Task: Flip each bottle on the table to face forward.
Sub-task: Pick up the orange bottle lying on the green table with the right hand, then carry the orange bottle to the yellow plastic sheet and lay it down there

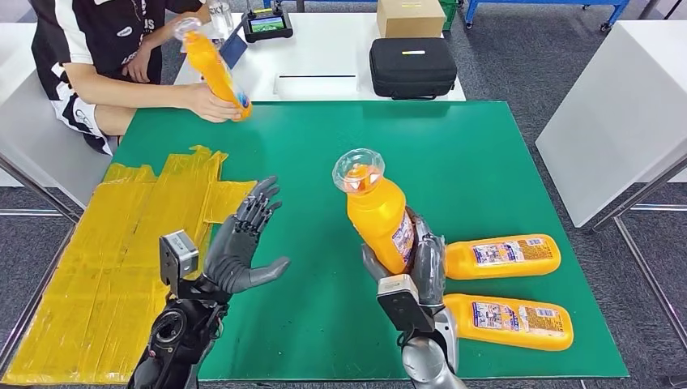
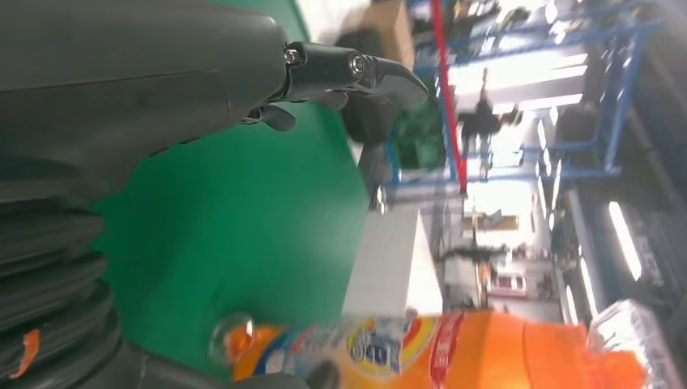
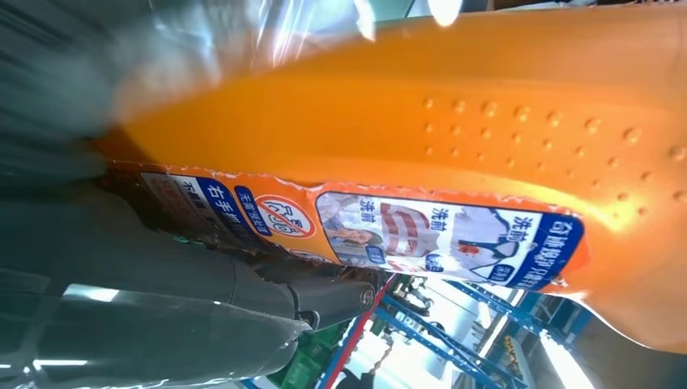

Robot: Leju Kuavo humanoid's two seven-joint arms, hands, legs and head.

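Right hand (image 1: 421, 263) grips orange bottle (image 1: 379, 215) upright above green counter (image 1: 486, 162), beside two lying bottles (image 1: 502, 256); left hand (image 1: 243, 239) open, empty.

Clearance and obstructions, green mat (image 1: 478, 154)

Centre: upright orange bottle (image 1: 379, 212) gripped by the right hand (image 1: 417, 263); left hand (image 1: 243, 239) at 9 o'clock of it, fingers spread, holding nothing, bare mat between the two. At 3 to 4 o'clock of the held bottle: two lying bottles, upper (image 1: 502, 256) and lower (image 1: 509, 321), near each other, blocking the mat's right near corner. At 11 o'clock: a person's hand (image 1: 212, 103) holding another bottle (image 1: 215, 66) at the far left edge. Open green runs from 12 to 2 o'clock. Beyond the far edge at 12 o'clock: black case (image 1: 412, 67), cardboard box (image 1: 410, 17).
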